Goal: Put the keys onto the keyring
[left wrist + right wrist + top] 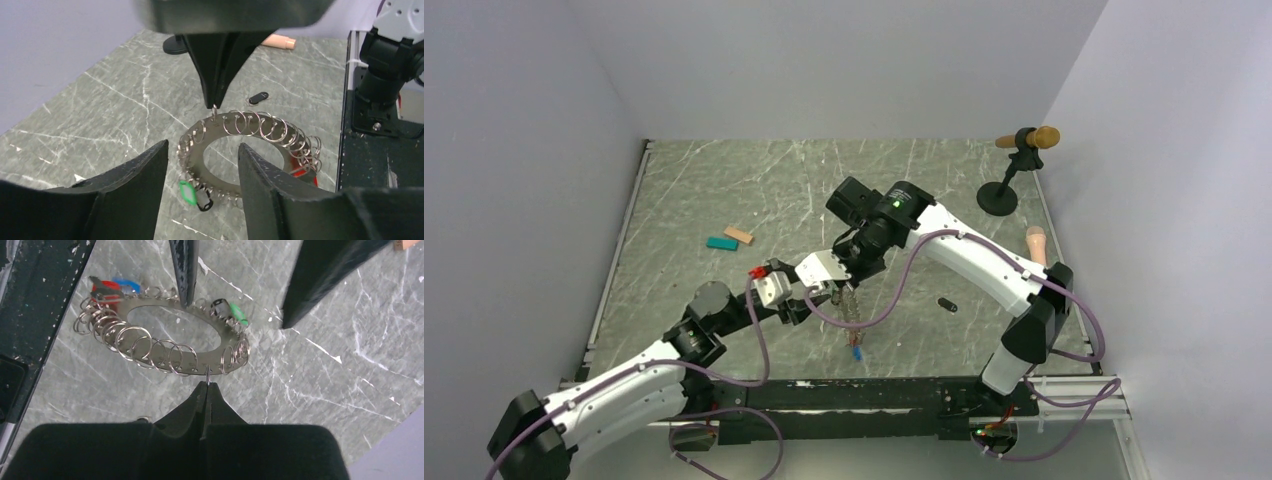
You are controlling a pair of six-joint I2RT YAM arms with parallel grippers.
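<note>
Nearest me in the top view, a blue key dangles at 6 o'clock below the keyring, which hangs off the table between the two tools. The right gripper is pinched together on one small split ring at the keyring's rim and carries the whole plate. The left gripper stands apart, both fingers on the same side of the plate and clamping nothing.

By my reading the job is well along. A green key and a black-headed key sit together on the rim, and a red key joins the blue one on the opposite side. One loose black key lies on the table at 3 o'clock from the keyring, well apart, so at least that one is left to fit.

Farther off, the teal and tan blocks lie at 10 o'clock and the black stand at 1 o'clock.

I cannot confirm each key is truly threaded through a split ring. From above, the grippers cover most of the keyring. The red key is partly masked by other rings, so my count of keys may be short.
</note>
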